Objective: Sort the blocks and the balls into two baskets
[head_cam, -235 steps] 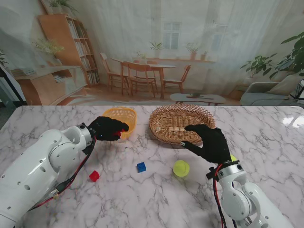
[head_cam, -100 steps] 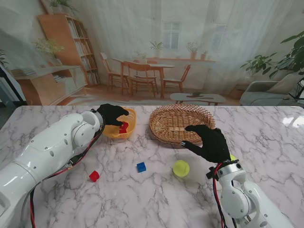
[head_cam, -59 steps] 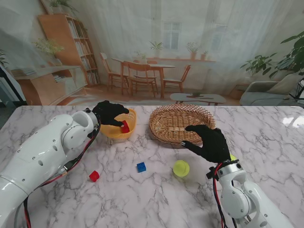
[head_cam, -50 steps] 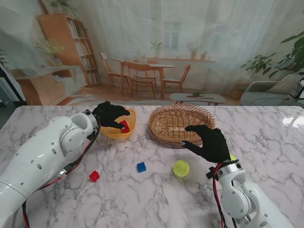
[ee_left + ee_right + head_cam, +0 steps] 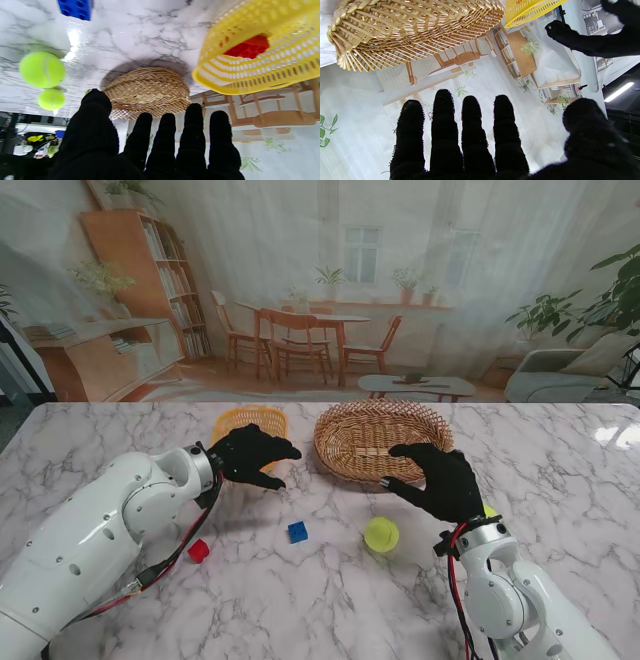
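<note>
My left hand [image 5: 255, 455] is open with fingers spread and holds nothing; it hovers just nearer to me than the yellow plastic basket [image 5: 250, 420]. In the left wrist view a red block [image 5: 247, 47] lies inside that yellow basket [image 5: 250, 72]. A blue block [image 5: 297, 531] and a second red block [image 5: 199, 551] lie on the marble. A yellow-green ball [image 5: 381, 534] rests near my right hand [image 5: 440, 480], which is open beside the wicker basket [image 5: 380, 440]. Another ball [image 5: 490, 511] peeks out behind the right wrist.
The marble table [image 5: 100, 440] runs wide on both sides. The left wrist view shows both balls [image 5: 42, 69] and the blue block [image 5: 75, 8] nearer to me than the wicker basket [image 5: 147, 92]. The right wrist view shows the wicker basket [image 5: 407, 32] close by.
My left hand let go of a red block inside the yellow basket, then drew back toward me with its fingers spread. The right hand has not moved.
</note>
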`<state>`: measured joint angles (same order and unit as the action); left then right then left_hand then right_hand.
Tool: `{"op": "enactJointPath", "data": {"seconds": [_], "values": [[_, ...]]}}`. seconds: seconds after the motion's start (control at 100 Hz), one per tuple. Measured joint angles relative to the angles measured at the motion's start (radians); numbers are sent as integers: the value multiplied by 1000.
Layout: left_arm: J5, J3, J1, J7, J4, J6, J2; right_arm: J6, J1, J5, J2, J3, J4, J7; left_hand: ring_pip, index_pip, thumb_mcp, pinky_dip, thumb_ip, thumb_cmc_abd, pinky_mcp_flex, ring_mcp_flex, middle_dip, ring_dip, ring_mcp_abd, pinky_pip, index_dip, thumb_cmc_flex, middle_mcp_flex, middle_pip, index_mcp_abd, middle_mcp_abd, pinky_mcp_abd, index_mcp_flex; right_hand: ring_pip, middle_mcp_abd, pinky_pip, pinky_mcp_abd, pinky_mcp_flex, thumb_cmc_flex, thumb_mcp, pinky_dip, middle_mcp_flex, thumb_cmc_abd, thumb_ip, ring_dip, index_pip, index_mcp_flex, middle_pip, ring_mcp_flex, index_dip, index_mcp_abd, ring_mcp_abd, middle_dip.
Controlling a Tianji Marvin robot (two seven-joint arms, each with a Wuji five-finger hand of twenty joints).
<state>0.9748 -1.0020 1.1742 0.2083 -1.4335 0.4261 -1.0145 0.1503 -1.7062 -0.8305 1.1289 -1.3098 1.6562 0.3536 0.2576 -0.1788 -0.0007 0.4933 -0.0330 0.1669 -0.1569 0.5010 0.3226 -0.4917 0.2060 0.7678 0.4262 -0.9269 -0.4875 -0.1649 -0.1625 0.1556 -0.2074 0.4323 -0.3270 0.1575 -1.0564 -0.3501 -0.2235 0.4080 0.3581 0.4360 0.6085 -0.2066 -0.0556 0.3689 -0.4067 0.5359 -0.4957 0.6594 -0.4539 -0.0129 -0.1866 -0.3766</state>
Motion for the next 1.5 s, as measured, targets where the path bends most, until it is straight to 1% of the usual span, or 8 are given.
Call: {"op": "enactJointPath", "data": {"seconds": [0.3,0.56,0.73,0.86,0.99,1.13,1.28,1.5], "values": [[15,28,51,-10,-28,53,10,-1,0,3,0,0,0,1,0,27,0,15,0,0,-8,0,0,0,0,0,-1,17,16,25,-21,2,-6,-1,0,0,0,0,0,0,0,0,0,0,0,0,0,0,0,0,0,0,0,0],[-28,119,9,-2,25,30,10,-1,0,4,0,-1,1,-1,-1,99,0,40,0,2,-13,-13,0,-15,1,14,-41,41,91,49,-55,25,8,-100,0,0,0,0,0,0,0,0,0,0,0,0,0,0,0,0,0,0,0,0],[-33,173,-16,-3,71,26,10,-1,-3,4,1,-3,2,4,-1,112,0,40,0,4,-30,-13,-43,-16,-10,15,-80,54,103,67,-63,52,65,-113,0,0,0,0,0,0,0,0,0,0,0,0,0,0,0,0,0,0,0,0],[-85,210,-32,-1,103,-5,10,-1,-3,4,1,-4,2,4,-1,96,5,40,3,4,-44,-12,-43,-16,-11,25,-82,108,101,64,-117,65,66,-111,0,0,0,0,0,0,0,0,0,0,0,0,0,0,0,0,0,0,0,0],[-56,258,-51,-25,120,-56,8,-1,-2,4,1,-3,2,4,37,40,4,39,4,4,-68,4,32,-39,-11,66,-21,142,73,-16,-149,74,78,-95,0,0,0,0,0,0,0,0,0,0,0,0,0,0,0,0,0,0,0,0],[-52,302,-78,-51,148,-61,2,0,-2,4,1,-3,1,3,81,-2,1,39,4,26,-88,29,113,-88,-11,102,60,140,49,-99,-149,73,79,-74,0,0,0,0,0,0,0,0,0,0,0,0,0,0,0,0,0,0,0,0],[-79,354,-112,-70,184,-62,-6,1,-3,4,1,-4,1,7,113,-6,1,39,4,26,-100,29,147,-128,-11,114,94,138,49,-139,-147,62,88,-74,0,0,0,0,0,0,0,0,0,0,0,0,0,0,0,0,0,0,0,0],[-97,380,-128,-80,201,-69,-13,1,-3,4,1,-5,1,8,212,-82,5,40,4,46,-124,43,277,-277,-16,177,184,109,38,-257,-128,35,88,-74,0,0,0,0,0,0,0,0,0,0,0,0,0,0,0,0,0,0,0,0]]}}
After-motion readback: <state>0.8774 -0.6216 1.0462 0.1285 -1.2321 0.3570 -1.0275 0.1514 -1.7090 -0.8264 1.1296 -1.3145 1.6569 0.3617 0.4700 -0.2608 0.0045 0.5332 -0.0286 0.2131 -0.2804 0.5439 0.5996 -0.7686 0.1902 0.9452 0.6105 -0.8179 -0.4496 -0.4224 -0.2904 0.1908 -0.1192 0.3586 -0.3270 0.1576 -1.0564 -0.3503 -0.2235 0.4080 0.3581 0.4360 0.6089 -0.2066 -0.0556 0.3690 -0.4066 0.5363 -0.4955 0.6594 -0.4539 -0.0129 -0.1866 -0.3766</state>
